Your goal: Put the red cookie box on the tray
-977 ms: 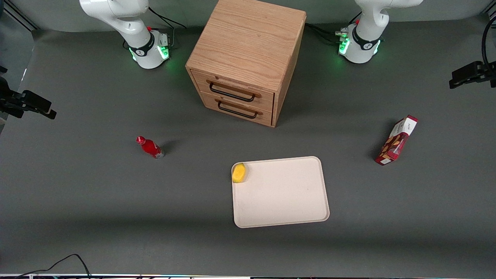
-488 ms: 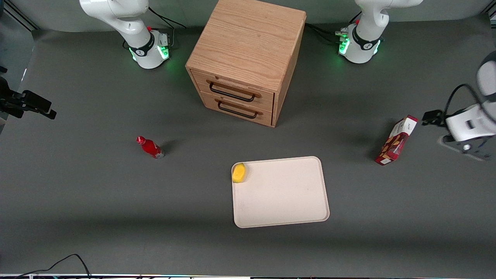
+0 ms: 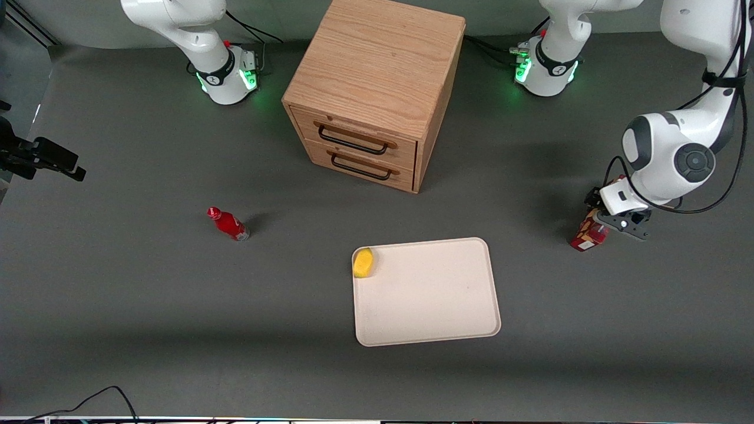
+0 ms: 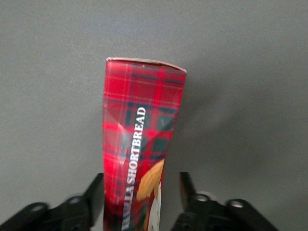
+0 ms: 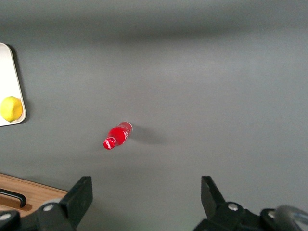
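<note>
The red cookie box (image 3: 587,237) stands on the grey table toward the working arm's end, mostly covered by the arm's hand. In the left wrist view it is a red tartan carton (image 4: 142,120) with cookie pictures. My left gripper (image 3: 612,217) is down over the box. In the left wrist view the gripper (image 4: 141,195) is open, with one finger on each side of the box and a gap showing at one side. The cream-white tray (image 3: 430,294) lies flat nearer the front camera, toward the table's middle.
A yellow lemon (image 3: 363,262) lies in a corner of the tray. A small red bottle (image 3: 228,224) stands toward the parked arm's end. A wooden two-drawer cabinet (image 3: 377,88) stands farther from the front camera than the tray.
The left arm has swung in from the table's end and come down over the cookie box, with its fingers now on both sides of it. The box has not moved.
</note>
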Robot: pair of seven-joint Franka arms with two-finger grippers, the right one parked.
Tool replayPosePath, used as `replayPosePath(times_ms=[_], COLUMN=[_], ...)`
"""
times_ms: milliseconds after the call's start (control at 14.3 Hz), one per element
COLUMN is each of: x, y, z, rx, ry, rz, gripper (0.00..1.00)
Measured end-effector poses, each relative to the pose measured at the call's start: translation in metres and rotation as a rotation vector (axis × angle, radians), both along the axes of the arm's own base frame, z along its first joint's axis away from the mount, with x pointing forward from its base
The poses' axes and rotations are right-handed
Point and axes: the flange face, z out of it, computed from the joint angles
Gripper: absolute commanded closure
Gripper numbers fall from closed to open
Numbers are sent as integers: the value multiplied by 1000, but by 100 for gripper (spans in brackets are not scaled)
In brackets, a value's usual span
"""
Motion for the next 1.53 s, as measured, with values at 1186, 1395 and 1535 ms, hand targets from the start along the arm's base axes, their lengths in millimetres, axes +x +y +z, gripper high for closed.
replayPosePath(times_ms=[1186, 1395, 1535], x=[107, 137, 148], y=[-279, -315, -320], z=[224, 115, 55], rx=[-69, -78, -64], ry=[52, -23, -74], rz=[502, 557, 570], gripper=[100, 100, 71])
